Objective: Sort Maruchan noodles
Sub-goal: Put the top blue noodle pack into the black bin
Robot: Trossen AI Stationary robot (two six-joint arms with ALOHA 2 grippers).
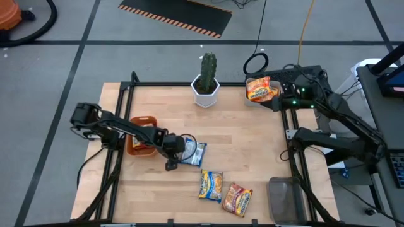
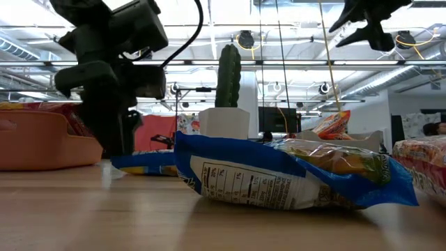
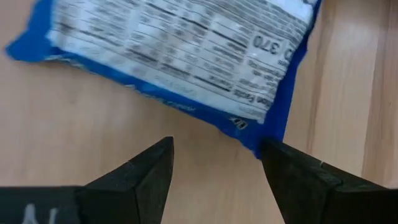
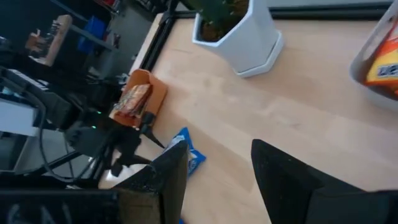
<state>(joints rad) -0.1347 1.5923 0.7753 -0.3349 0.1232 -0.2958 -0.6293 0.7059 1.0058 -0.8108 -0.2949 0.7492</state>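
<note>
A blue-and-white noodle packet (image 1: 195, 153) lies flat on the wooden table, printed back up (image 3: 186, 56). My left gripper (image 3: 214, 171) stands open just at its left, pointing steeply down, its fingers straddling bare wood close to the packet's near corner (image 3: 261, 140); I cannot tell whether one finger touches it. Two more packets, a blue-yellow one (image 1: 211, 185) and a red-orange one (image 1: 237, 199), lie near the front edge. My right gripper (image 4: 214, 180) hangs open, raised above the table's far right (image 1: 278, 99), holding nothing.
An orange bin (image 1: 142, 144) holding a packet sits under the left arm. A clear bin (image 1: 249, 96) with an orange packet (image 1: 260, 89) stands at the far right, and a grey bin (image 1: 287, 199) at the near right. A cactus in a white pot (image 1: 206, 88) stands at the far middle.
</note>
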